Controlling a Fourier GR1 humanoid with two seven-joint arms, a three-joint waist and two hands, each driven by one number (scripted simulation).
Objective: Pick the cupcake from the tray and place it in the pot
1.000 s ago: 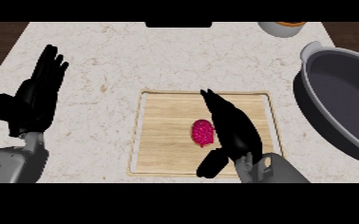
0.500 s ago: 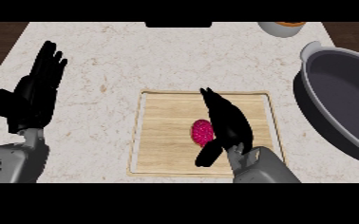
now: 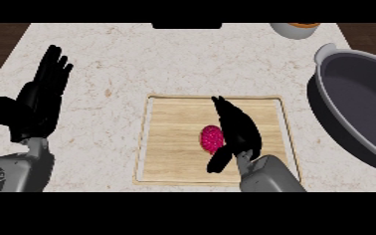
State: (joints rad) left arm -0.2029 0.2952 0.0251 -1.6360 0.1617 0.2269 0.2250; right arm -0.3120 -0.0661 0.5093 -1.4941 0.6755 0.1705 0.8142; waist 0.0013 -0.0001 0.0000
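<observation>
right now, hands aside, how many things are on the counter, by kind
cupcake: 1
tray: 1
pot: 1
small bowl, cut off by the top edge: 1
total: 4
The dark shape at the top edge is too cut off to name, so it is not counted.

No text, label, brand, number or sign can be read: none is seen on the tray (image 3: pixel 172 129), the cupcake (image 3: pixel 211 137), the pot (image 3: pixel 352 94) or the counter (image 3: pixel 147 59).
</observation>
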